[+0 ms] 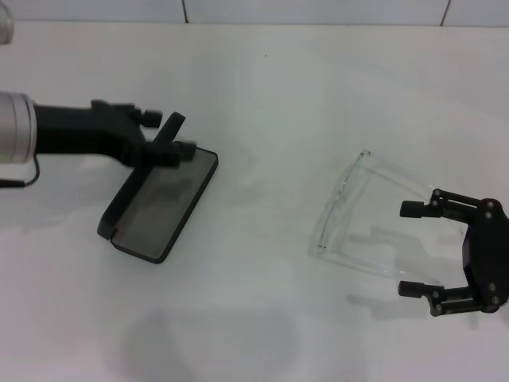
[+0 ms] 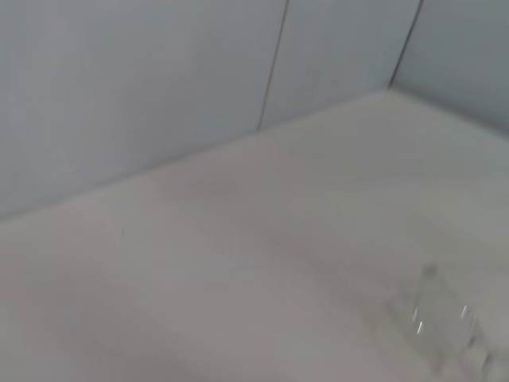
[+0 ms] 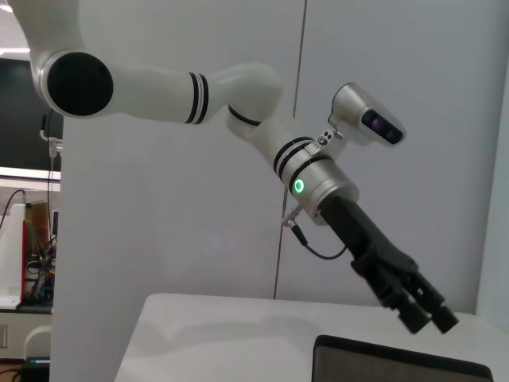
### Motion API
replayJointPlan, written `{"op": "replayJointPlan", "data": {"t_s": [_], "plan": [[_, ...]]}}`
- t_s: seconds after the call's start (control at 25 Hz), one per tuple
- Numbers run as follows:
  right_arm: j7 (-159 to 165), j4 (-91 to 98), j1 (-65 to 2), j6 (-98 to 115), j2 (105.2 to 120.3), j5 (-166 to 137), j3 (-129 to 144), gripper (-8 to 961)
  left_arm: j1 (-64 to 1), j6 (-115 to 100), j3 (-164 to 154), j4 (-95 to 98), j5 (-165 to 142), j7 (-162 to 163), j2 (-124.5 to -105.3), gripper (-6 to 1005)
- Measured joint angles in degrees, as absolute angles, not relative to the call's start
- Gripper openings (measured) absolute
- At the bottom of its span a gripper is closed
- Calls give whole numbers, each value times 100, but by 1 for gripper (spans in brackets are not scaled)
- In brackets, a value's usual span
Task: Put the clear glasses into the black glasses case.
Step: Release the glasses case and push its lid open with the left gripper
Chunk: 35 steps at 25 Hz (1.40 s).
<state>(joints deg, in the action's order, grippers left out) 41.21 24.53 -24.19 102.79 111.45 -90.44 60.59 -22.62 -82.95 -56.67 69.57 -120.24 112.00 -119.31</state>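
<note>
The clear glasses (image 1: pixel 354 215) lie on the white table (image 1: pixel 262 95) toward its right edge, roughly midway between near and far. The lens front faces the middle of the table and the two thin arms trail toward the right edge. My right gripper (image 1: pixel 421 251) sits just beyond the arm tips with its jaws spread wide and holding nothing; one fingertip is level with the farther arm, the other with the nearer arm. I judge it is not yet touching the frame.

Well apart, on the left half of the table, the black glasses case (image 1: pixel 159 208) lies open, its grey lining up and the lid standing along its left side. My left gripper (image 1: pixel 165 143) is above the case's far end, near the lid. Its fingers are wide open and are not pinching the lid. The right wrist view shows that gripper (image 3: pixel 425 310) just above the case's edge (image 3: pixel 398 362).

The step in hand, as I judge it, is bringing my left gripper to the case to take hold of it. The glasses' plastic is thin, slick and springy, so I should slide in low and square, keep both arms between my fingers and close gently near the hinges, where the frame is stiffer. Squeezing at the tips would bow the arms and could flick the glasses away. A push before closing would skate them across the table. My left should keep the case steady and open.
</note>
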Motion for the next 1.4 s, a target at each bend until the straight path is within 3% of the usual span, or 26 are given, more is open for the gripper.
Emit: {"op": "replayJointPlan", "data": {"t_s": [0.28,0.72,1.16,1.28,1.4], "plan": [[4038,2449,-2412,10248,11137,-9045,6078,872,-2223,-8171,-5779,7063,-12546,11670,-11974,875],[3813,2433,-2381,10239,11161,-9048,6082,872,-2204,-7998,-5855,7005,-12835,11715,-11979,773],[3789,2448,-2385,10239,11171,-9183,6082,872,-2254,-7724,-6005,6837,-12982,11731,-11969,563],[3724,2447,-2383,10239,11171,-9185,6082,872,-2284,-7741,-6092,6851,-12985,11734,-11961,385],[3662,2414,-2377,10239,11170,-9185,6082,872,-2349,-7743,-6208,6877,-12992,11730,-11955,375]]}}
